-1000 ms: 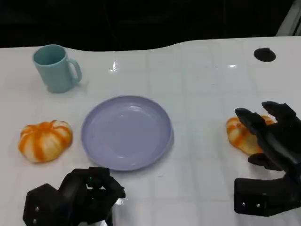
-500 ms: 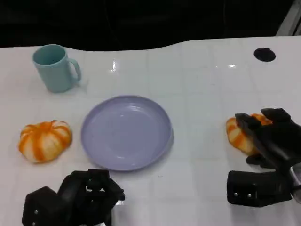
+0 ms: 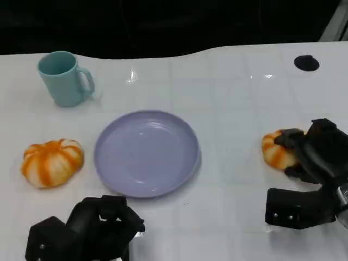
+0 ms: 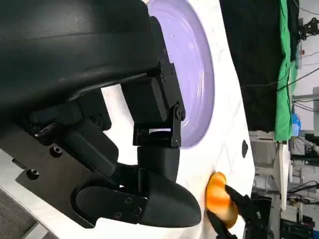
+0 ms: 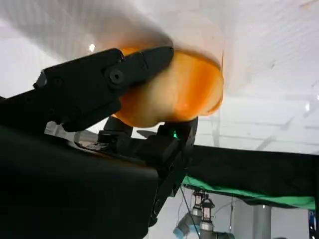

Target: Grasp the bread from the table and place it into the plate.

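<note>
Right hand is closing its black fingers over the orange-and-cream striped bread roll at the table's right side, well apart from the round lavender plastic plate at centre. Left hand is sitting near the plate's front edge, fingers curled in on nothing. A second striped roll and a teal ceramic mug are lying left of the plate.

Left wrist view: left hand is hanging beside the plate, with the gripped roll beyond it.

Right wrist view: fingers are clamping the roll from both sides.
</note>
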